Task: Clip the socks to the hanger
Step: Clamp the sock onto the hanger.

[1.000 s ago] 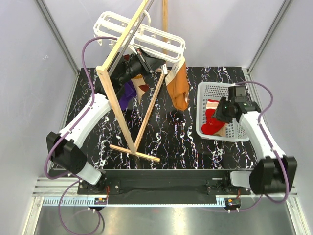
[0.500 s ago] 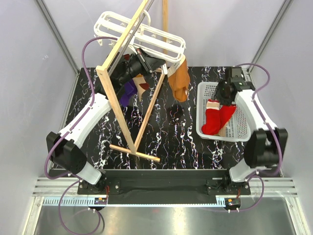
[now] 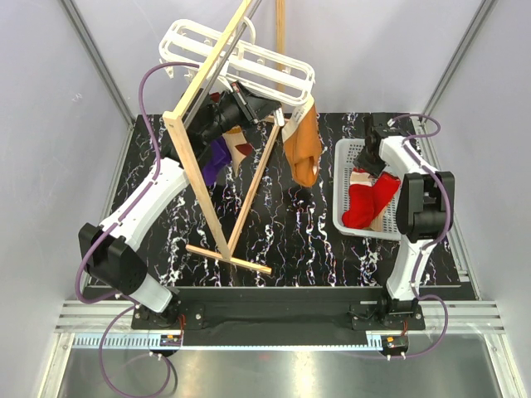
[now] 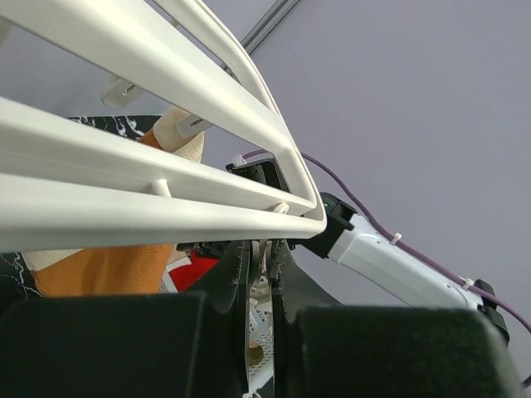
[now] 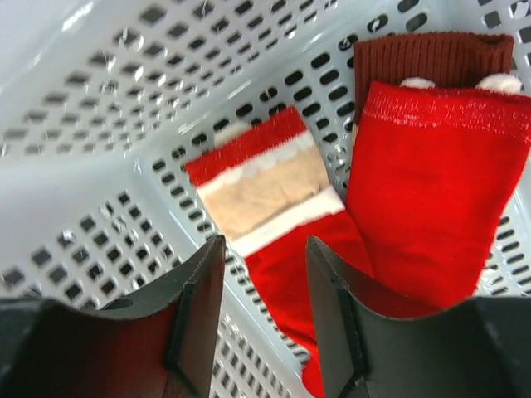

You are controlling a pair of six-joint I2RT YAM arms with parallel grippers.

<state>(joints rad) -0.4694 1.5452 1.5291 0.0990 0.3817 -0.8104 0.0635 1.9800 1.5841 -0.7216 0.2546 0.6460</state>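
Swinging from mid-basket to the far end of the basket [image 3: 338, 192], the right hand [image 5: 264, 253] now hangs, fingers apart, over the red socks [image 5: 431, 191]. None is gripped yet. The left hand [image 4: 261, 269], fingers nearly together, stays at the hanger [image 3: 249, 58].

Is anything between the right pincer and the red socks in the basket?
No. In the right wrist view the open right pincer hangs right above the red socks, and nothing shows between them.
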